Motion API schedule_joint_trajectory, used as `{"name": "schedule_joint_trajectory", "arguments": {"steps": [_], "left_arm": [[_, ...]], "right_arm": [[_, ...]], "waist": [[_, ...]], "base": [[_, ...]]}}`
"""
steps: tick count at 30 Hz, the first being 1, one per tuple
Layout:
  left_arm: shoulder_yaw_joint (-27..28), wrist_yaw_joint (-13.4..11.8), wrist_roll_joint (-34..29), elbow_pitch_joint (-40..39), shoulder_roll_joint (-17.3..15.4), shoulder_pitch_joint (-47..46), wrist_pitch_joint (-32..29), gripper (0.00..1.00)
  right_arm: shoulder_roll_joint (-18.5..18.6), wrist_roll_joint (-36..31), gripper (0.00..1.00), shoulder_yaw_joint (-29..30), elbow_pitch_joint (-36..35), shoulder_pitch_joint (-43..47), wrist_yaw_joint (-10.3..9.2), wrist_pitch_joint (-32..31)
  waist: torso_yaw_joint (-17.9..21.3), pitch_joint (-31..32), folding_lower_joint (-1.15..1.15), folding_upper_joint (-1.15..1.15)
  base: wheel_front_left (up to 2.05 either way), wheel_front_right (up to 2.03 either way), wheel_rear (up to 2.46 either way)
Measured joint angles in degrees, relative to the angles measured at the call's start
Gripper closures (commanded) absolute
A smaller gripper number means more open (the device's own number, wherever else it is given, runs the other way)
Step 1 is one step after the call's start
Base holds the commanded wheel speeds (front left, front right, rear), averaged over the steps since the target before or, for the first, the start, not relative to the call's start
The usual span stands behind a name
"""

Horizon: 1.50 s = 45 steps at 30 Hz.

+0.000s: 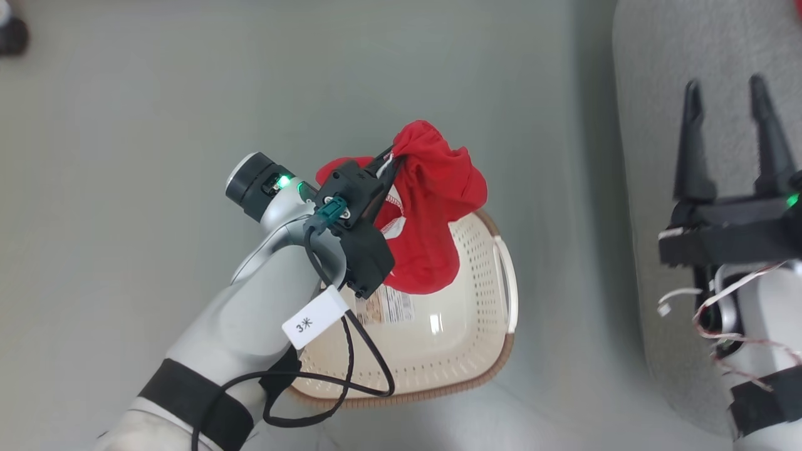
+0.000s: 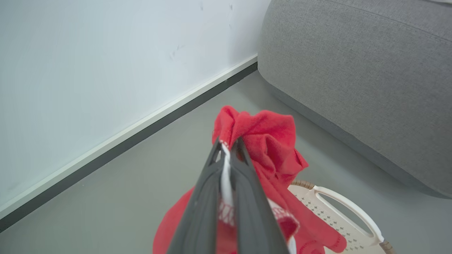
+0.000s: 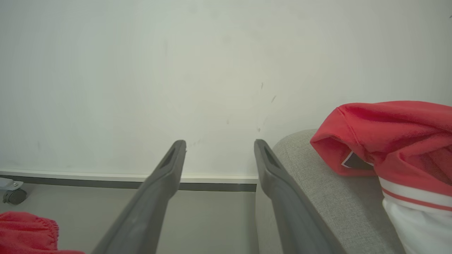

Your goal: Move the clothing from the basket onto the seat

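The left pincer (image 2: 227,145) is closed on the clothing (image 1: 438,200). This red garment with white trim is clamped between both fingers and hangs bunched above the far rim of the basket (image 1: 482,275). The basket stands on the grey floor (image 1: 125,125), near the seat (image 2: 353,70) but not touching it.

The right pincer (image 1: 725,84) is spread wide, holds nothing, and is positioned over the edge of the seat.

A second red garment (image 3: 399,134), with a white panel and a red stripe, lies on the seat.

Markings:
- A white tag (image 1: 313,319) on the left arm's black cable (image 1: 369,357) reads "3", followed by a star-shaped character.
- A printed sticker (image 1: 388,307) lies on the basket bottom. Its text is too small to read.
- A dark patch (image 3: 355,163) on the second red garment is not legible.
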<state>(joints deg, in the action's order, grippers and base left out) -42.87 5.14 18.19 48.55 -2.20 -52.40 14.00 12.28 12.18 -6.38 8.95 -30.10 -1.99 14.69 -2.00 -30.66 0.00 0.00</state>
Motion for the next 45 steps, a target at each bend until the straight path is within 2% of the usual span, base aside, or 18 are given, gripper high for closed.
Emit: {"name": "schedule_joint_trajectory", "arguments": {"steps": [8, 25, 36, 45], "left_arm": [[1.2, 0.6, 1.7, -0.2, -1.2, 0.0, 0.3, 1.00], [2.2, 1.5, 6.0, -2.4, -0.9, 1.7, 0.3, 1.00], [1.5, 1.9, 7.9, -2.5, -0.8, 6.6, 0.2, 1.00], [0.1, 2.0, 10.3, -4.2, -0.7, 9.5, -1.1, 1.00]], "right_arm": [[-2.6, 1.0, 0.00, -1.3, 3.2, 3.3, 0.58, 0.0], [-3.8, 1.2, 0.00, -3.4, 8.6, 8.7, 3.11, 0.0], [-4.9, -0.2, 0.00, -9.0, 14.3, 11.4, 6.46, 0.0], [-5.1, -1.1, 0.00, -13.5, 19.6, 11.3, 8.13, 0.0]], "waist": [[-0.9, 6.1, 0.00, 0.00], [-2.2, 19.0, 0.00, 0.00], [-3.4, 28.0, -0.01, 0.00], [-3.5, 34.6, -0.01, 0.00]], "base": [[0.00, 0.00, 0.00], [0.00, 0.00, 0.00], [0.00, 0.00, 0.00], [0.00, 0.00, 0.00]]}}
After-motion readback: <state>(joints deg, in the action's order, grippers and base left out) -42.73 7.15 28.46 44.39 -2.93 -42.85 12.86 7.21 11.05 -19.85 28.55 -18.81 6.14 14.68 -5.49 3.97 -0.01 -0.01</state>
